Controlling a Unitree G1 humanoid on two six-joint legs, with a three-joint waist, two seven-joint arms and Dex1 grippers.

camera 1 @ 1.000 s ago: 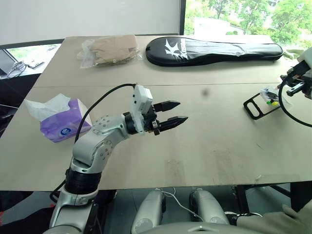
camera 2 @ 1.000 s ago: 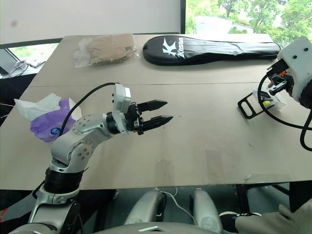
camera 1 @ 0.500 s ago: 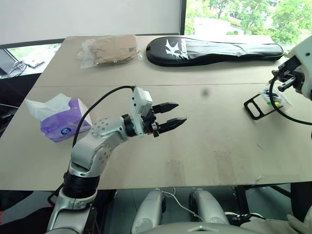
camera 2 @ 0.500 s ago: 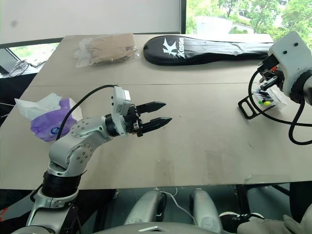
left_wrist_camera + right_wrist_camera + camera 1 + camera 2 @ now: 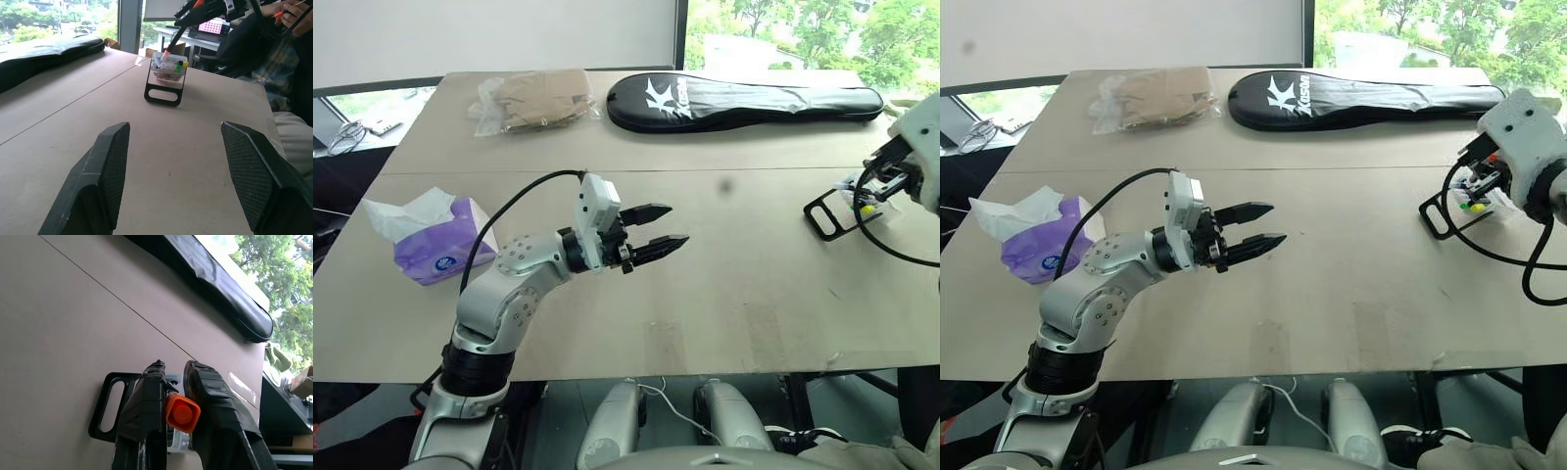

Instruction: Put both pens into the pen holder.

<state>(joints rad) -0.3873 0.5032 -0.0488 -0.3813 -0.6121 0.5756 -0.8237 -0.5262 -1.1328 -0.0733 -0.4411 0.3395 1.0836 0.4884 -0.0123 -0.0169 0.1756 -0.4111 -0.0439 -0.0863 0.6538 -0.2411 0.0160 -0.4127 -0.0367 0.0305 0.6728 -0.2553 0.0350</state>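
Note:
My right gripper (image 5: 175,377) is shut on the orange-capped black pen (image 5: 182,413), the cap facing the wrist camera. The gripper (image 5: 1477,178) hangs over the pen holder (image 5: 847,201), a small clear box on a black frame at the table's right side. In the left wrist view the pen (image 5: 175,36) slants down with its lower end at the holder's (image 5: 166,73) open top. Yellow and green bits show inside; I cannot pick out the other pen there. My left gripper (image 5: 677,224) hovers open and empty above mid-table, pointing toward the holder.
A long black racket bag (image 5: 744,103) lies along the far edge, a clear bag of brown stuff (image 5: 533,98) to its left. A purple tissue pack (image 5: 435,245) sits at the left. A seated person (image 5: 288,73) is beyond the table's right edge.
My right gripper, still shut on the pen, has dipped a little toward the holder over the last half second. The left arm has kept still.

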